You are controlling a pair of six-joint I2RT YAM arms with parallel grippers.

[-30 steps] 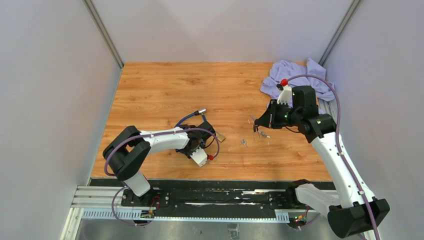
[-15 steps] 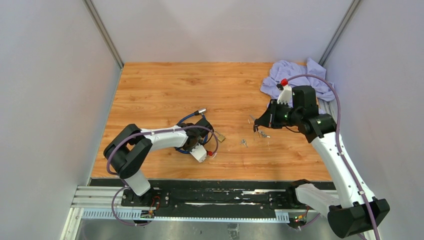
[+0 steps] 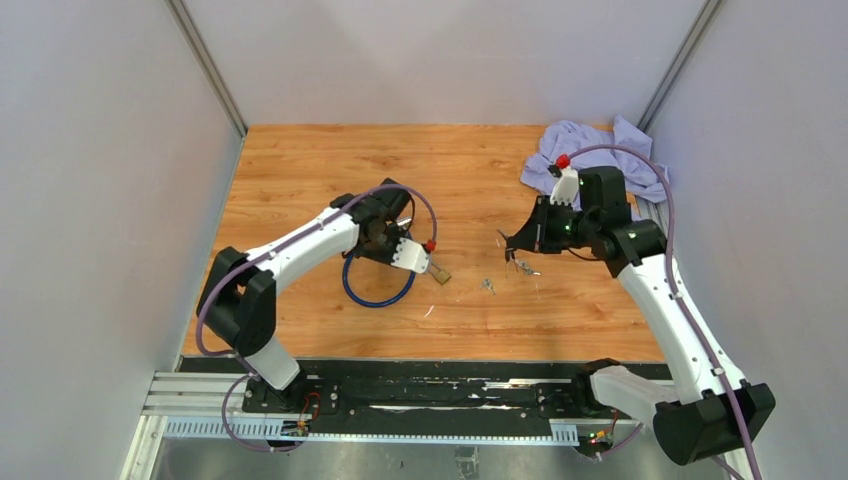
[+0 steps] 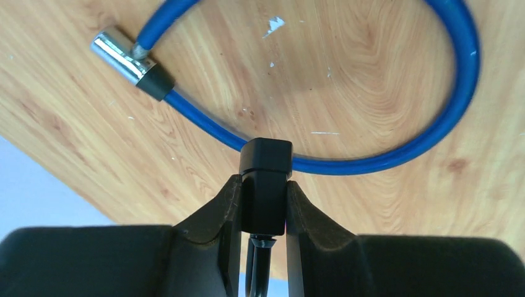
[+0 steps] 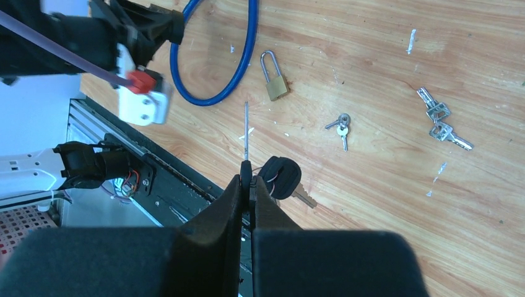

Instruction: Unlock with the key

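Blue cable [image 4: 371, 166] loops over the wooden table [image 3: 300, 170]. A separate black block is clamped between the fingers of the left gripper [image 4: 264, 185], whose jaws are closed on its sides, with its long axis running straight out from the palm. The right gripper [image 5: 247, 180] is pinched shut on a key [image 5: 246, 131]; the thin blade sticks forward from the fingertips and a black key head [image 5: 278, 176] hangs just beside them. The coming move turns on one line — blade to keyhole. In the top view the cable's lock body is to the left of the key and well apart from it. The blade points roughly that way, but at the table between the cable and a brass padlock [image 5: 274, 79] rather than at the body. Only the right arm carries the key, so it probably has to close the gap and line up — the keyhole shows in no view.
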